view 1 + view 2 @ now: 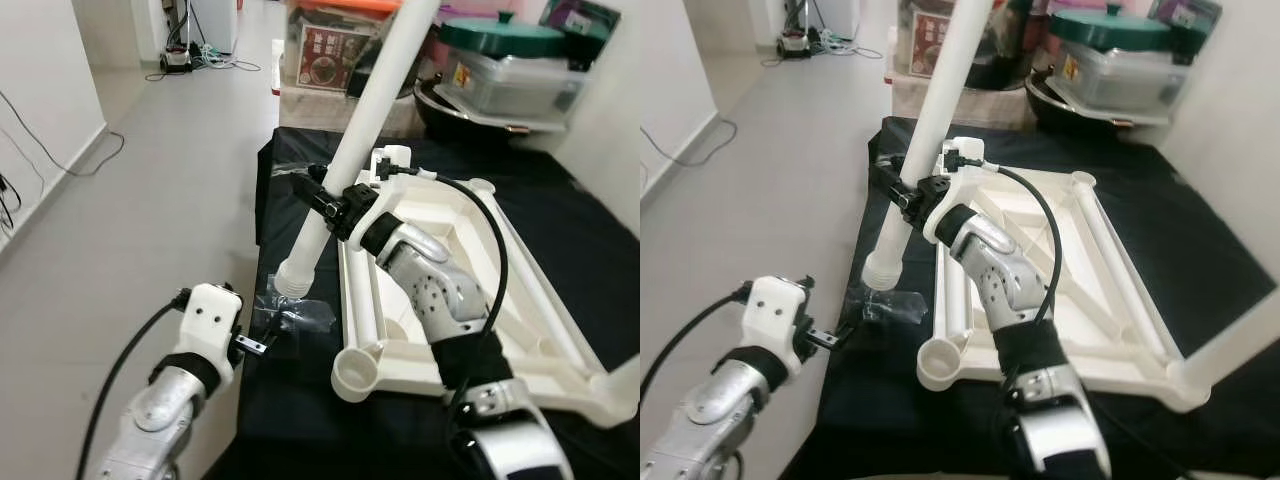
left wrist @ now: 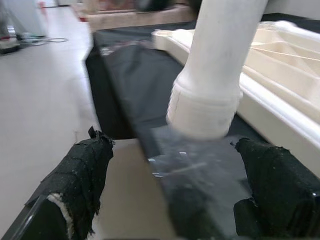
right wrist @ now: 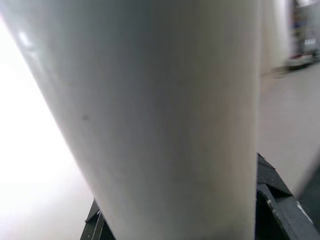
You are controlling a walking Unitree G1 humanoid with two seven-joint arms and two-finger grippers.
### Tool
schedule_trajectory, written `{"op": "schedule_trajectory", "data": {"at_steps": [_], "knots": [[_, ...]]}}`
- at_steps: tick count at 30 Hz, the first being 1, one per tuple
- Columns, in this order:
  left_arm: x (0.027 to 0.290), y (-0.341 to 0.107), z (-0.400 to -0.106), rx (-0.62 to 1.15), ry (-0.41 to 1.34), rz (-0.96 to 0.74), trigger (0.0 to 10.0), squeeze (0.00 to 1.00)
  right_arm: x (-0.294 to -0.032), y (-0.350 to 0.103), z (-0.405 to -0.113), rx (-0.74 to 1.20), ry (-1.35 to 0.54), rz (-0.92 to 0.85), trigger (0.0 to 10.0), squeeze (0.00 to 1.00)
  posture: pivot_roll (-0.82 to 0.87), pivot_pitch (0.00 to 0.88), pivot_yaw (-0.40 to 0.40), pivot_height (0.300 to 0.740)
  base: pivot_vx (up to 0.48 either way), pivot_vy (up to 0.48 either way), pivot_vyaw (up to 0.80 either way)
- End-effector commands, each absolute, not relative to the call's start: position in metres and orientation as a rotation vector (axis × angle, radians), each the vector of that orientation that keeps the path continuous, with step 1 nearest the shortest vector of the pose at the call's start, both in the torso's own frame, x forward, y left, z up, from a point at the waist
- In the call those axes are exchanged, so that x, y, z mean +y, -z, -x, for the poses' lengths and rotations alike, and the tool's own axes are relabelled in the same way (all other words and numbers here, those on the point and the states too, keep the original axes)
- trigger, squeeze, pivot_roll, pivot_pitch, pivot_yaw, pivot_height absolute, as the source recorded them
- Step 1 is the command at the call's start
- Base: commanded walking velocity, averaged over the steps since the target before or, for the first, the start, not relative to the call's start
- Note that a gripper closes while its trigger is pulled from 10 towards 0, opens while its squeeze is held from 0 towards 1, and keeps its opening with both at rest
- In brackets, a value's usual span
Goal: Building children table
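The right gripper pinched a long white plastic table leg at mid-length. The leg's long axis ran steeply tilted, its collared lower end pointing down toward the near left edge of the black cloth, above a clear plastic bag. Beside it lay the upturned white plastic tabletop frame. The left gripper hovered low, fingers spread, just short of the leg's end.

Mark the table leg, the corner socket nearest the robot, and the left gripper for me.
table leg [image 1: 340,165], left eye view, mid shaft
corner socket [image 1: 357,373], left eye view, round rim
left gripper [image 2: 175,195], left wrist view, between its fingertips
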State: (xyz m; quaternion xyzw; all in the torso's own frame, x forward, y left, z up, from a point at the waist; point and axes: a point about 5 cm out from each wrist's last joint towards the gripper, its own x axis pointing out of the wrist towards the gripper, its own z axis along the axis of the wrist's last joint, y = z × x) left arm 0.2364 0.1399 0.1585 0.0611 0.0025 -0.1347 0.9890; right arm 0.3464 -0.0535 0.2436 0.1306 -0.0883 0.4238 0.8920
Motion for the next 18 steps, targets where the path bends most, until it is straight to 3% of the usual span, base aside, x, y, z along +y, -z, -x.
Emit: {"op": "schedule_trajectory", "data": {"at_steps": [1, 6, 14, 18], "knots": [[0.1382, -0.1571, -0.2365, 0.006, 0.275, -0.123, 10.0, 0.00, -0.0557, -0.2486, -0.3445, -0.217, -0.885, -0.248, 10.0, 0.00, 0.12, 0.000, -0.144, 0.740, 0.000, 0.000, 0.00], [0.1348, -0.1547, -0.2351, 0.016, 0.271, -0.096, 10.0, 0.00, -0.0549, -0.2456, -0.3421, -0.197, -0.877, -0.256, 10.0, 0.00, 0.13, 0.000, -0.147, 0.740, -0.049, 0.000, 0.00], [0.1326, -0.1544, -0.2349, 0.003, 0.278, -0.101, 10.0, 0.00, -0.0549, -0.2444, -0.3412, -0.191, -0.877, -0.270, 10.0, 0.00, 0.13, 0.000, -0.149, 0.740, -0.376, 0.000, 0.00], [0.1320, -0.1558, -0.2357, -0.007, 0.275, -0.100, 10.0, 0.00, -0.0548, -0.2449, -0.3410, -0.194, -0.877, -0.272, 10.0, 0.00, 0.12, 0.000, -0.148, 0.740, 0.000, 0.000, 0.00]]}}
